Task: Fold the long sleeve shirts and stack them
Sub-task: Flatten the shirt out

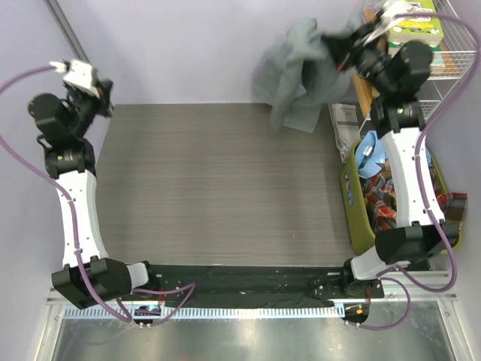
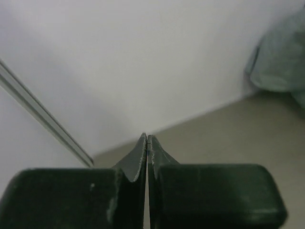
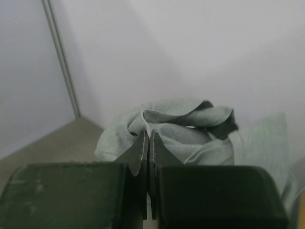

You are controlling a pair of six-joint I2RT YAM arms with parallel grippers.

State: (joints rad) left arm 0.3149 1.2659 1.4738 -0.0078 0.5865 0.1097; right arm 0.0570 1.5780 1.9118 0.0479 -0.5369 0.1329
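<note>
Grey shirt (image 1: 301, 75) hangs bunched from right tool (image 3: 147, 136) (jaws clamped); left tool (image 2: 147, 139) closed, empty.

The premises are presenting as a robotics laboratory test cell. A left arm (image 1: 75, 203) and a right arm (image 1: 409, 173) are standing bolted to a black base plate (image 1: 240, 282) on a metal frame (image 1: 240, 331) at the near edge of a grey wood-grain table (image 1: 210, 180), with purple cables (image 1: 22, 79) looping from them in the open. Bare pale walls (image 1: 188, 45) are enclosing the table, while a wire shelf (image 1: 455, 53) carrying boxes and an olive bin (image 1: 353, 203) holding crumpled shirts (image 1: 379, 195) are standing at its right side.
</note>
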